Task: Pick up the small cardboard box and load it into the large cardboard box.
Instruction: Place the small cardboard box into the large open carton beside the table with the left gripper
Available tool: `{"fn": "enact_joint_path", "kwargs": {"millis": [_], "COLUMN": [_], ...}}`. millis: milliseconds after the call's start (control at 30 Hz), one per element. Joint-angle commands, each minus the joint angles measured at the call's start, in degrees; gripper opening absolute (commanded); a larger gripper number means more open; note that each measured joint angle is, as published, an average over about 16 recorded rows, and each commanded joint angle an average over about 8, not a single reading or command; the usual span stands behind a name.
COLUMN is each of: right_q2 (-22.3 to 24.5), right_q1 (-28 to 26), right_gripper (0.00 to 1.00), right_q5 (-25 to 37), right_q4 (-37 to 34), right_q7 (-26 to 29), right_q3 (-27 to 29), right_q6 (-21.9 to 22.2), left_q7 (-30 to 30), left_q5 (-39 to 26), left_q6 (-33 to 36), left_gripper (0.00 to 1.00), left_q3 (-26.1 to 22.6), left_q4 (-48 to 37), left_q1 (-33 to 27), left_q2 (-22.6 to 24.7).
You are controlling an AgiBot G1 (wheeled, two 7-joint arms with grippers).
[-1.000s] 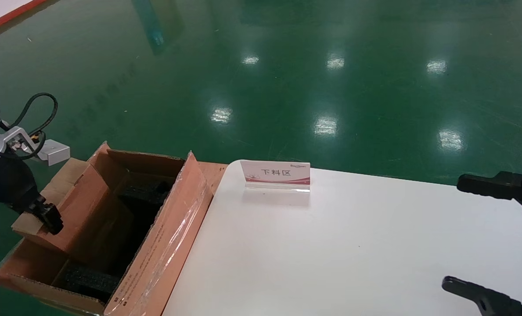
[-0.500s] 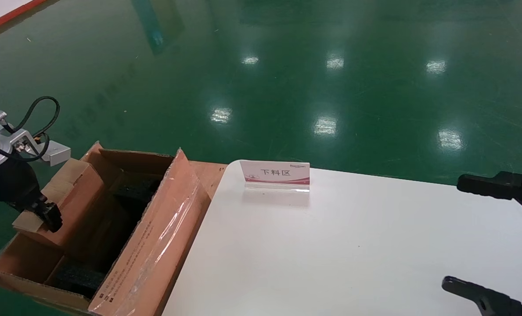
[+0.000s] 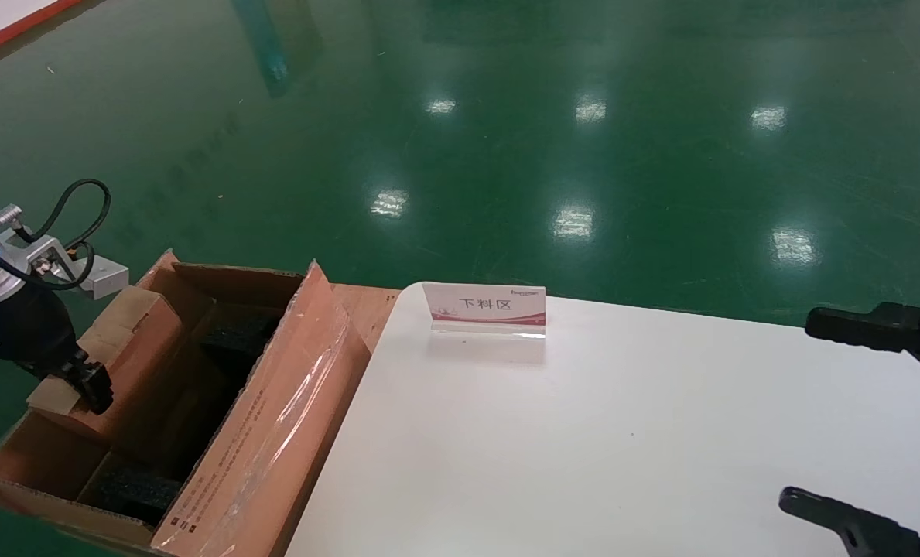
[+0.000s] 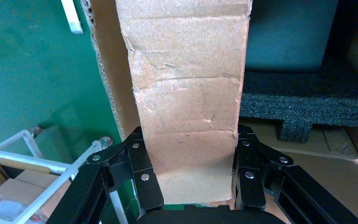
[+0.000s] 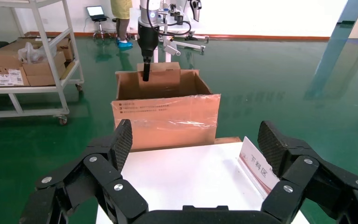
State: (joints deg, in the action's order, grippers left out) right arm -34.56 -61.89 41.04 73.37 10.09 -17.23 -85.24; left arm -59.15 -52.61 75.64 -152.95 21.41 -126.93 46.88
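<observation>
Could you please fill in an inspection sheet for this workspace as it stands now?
Surface: white table, bare apart from a sign.
Job's things: reddish-brown small cardboard box held tilted inside the open large cardboard box; black foam blocks below.
Clutter: red-and-white sign stand.
Grippers: left gripper shut on the small box; right gripper open over the table.
Cables: black cable looped at the left wrist.
Surroundings: green floor; white shelving cart holding cartons.

The large cardboard box (image 3: 258,433) is cut off at the head view's near-left edge, its taped flap hides much of the interior, and the flap's print is illegible.
</observation>
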Motion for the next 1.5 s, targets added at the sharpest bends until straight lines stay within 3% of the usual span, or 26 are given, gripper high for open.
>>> {"fn": "enact_joint_path", "kwargs": {"millis": [33,100,167,233,367,467,1500], "right_q2": [0.0,0.0,0.0,0.0,0.0,0.0,0.0], "right_q1": [0.0,0.0,0.0,0.0,0.0,0.0,0.0], "right_gripper": [1.0,1.0,1.0,1.0,1.0,1.0,1.0], "right_q5": [0.0,0.0,0.0,0.0,0.0,0.0,0.0], "right_q4": [0.0,0.0,0.0,0.0,0.0,0.0,0.0], "right_q7": [0.0,0.0,0.0,0.0,0.0,0.0,0.0], "right_q3": [0.0,0.0,0.0,0.0,0.0,0.0,0.0], "right_q6": [0.0,0.0,0.0,0.0,0.0,0.0,0.0], "left_q7": [0.3,0.5,0.7,0.8,0.8,0.8,0.8], "left_q5": [0.3,0.4,0.4,0.4,0.5,0.6,0.3], "left_q6": [0.3,0.6,0.9,1.1,1.5,1.6,1.3], "left_gripper": [0.0,0.01,0.11,0.29,0.78,0.98,1.0], "left_q3": [0.1,0.2,0.2,0.2,0.2,0.2,0.1], "left_q4": [-0.9,-1.7,-2.4,-3.1,-3.9,-4.2,-3.5], "left_q1": [0.6,1.1,1.4,1.7,2.0,2.1,1.8], "left_q2": [0.2,0.4,0.6,0.8,1.1,1.2,0.9]}}
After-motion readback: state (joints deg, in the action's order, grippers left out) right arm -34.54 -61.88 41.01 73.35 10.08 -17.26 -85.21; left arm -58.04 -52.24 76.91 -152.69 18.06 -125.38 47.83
